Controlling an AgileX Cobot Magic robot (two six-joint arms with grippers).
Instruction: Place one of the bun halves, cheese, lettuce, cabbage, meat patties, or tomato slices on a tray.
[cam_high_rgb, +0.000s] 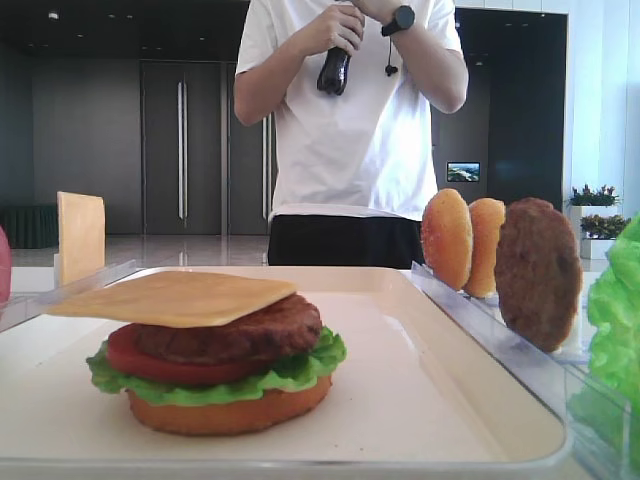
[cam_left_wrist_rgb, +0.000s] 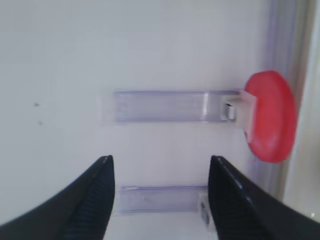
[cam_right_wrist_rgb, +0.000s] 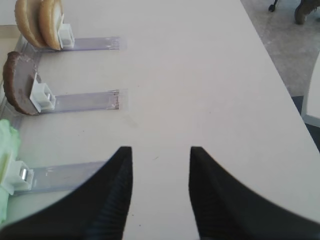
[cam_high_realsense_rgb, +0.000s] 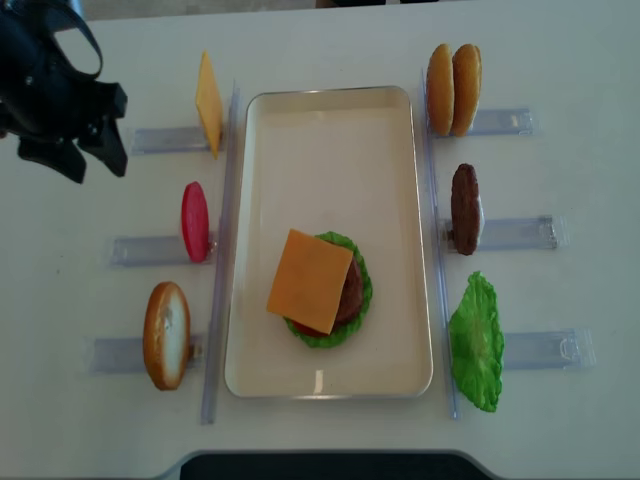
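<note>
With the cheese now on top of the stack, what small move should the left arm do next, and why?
Probably it should move toward the bun half standing in the nearest left rack. The stack on the tray shows a bun base, lettuce, tomato, patty and cheese, but no top bun. The left gripper is open, holds nothing, and hangs near the far left corner.

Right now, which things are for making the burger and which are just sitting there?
For the job:
tray
cheese on top of the stack
meat patty in its rack
bun halves
tomato slice
lettuce

Just there:
clear racks
person's black bottle
</note>
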